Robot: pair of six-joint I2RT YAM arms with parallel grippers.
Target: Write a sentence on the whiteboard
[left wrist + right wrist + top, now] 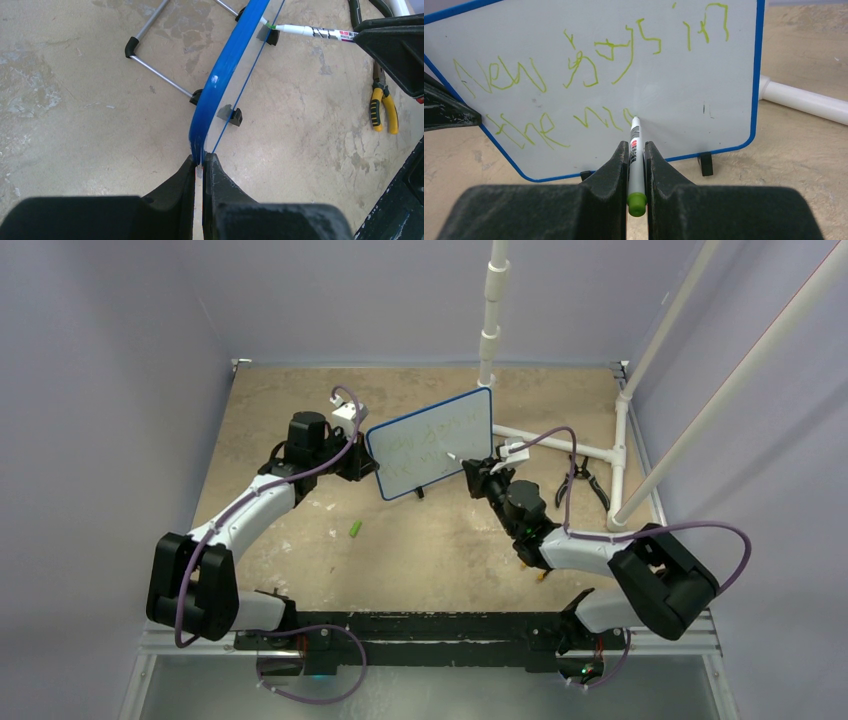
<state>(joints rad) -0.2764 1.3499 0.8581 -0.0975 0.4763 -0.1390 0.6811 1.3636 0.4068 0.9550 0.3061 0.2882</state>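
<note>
Showing the whiteboard [432,443] upright on its black feet at the centre of the overhead view, on the tan table [300,420]. Pinched at its left edge by the left claw [372,462]. In the left wrist view, the same grip at lower centre: left claw [201,162] pressed together on the blue frame of the whiteboard [225,70], which runs edge-on from there toward the top of the frame.

Just off the board's lower right in the overhead view, the right claw [472,470], clamped on a white marker [455,457]. From the right wrist camera, right claw [636,150] at bottom centre, squeezing the marker [636,160] lengthwise, with its green end nearest the lens and its tip touching the whiteboard [674,75] low in the middle. Filling most of that frame, the board face-on directly ahead of the claw.

Written in green across the board, the sentence [574,65]: a top row starting "New", a second row starting "the" and ending at the marker tip.

Elsewhere, a green cap [356,529] lying on the table below the board, pliers [585,485] at right, and a white pipe [540,435] behind.
</note>
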